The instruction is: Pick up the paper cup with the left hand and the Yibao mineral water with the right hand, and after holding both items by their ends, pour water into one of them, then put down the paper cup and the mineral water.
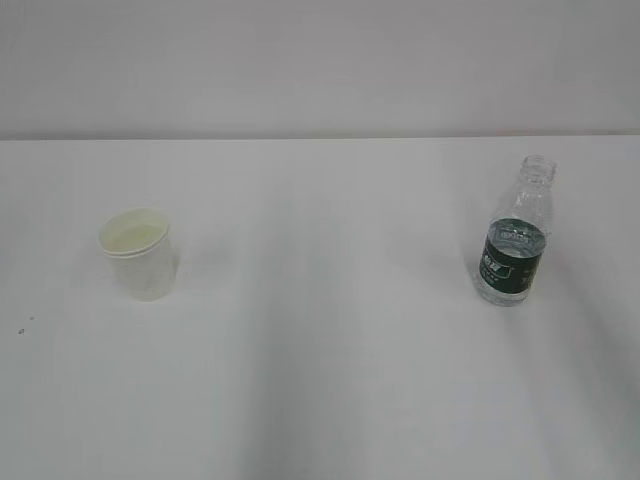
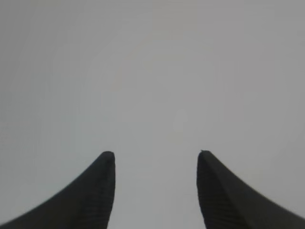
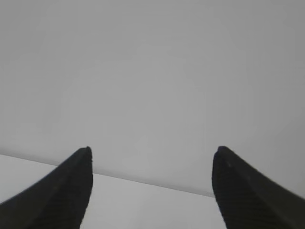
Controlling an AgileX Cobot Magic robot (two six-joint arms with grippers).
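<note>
Arms do not appear in the exterior view; only the wrist cameras show the grippers. In the left wrist view, the left hand (image 2: 156, 191) points out over a plain pale grey surface, its two dark ribbed fingers (image 2: 97, 191) rising from the bottom corners of the frame with a wide gap between the tips. Nothing sits between them and they touch nothing. In the right wrist view, the right hand (image 3: 151, 191) is aimed toward a grey wall, with the far edge of the white table (image 3: 143, 205) crossing low in the frame. Its two dark fingers (image 3: 238, 191) are spread wide apart as well, holding nothing and touching nothing.

In the exterior view, the paper cup (image 1: 139, 254) stands upright on the left side of the white table, its rolled rim up and its cream inside showing. The Yibao mineral water (image 1: 516, 232) stands upright on the right side, well apart from the cup, clear plastic with a dark green label band and an open neck without a cap. A few tiny dark specks (image 1: 25, 324) lie near the table's left edge.
</note>
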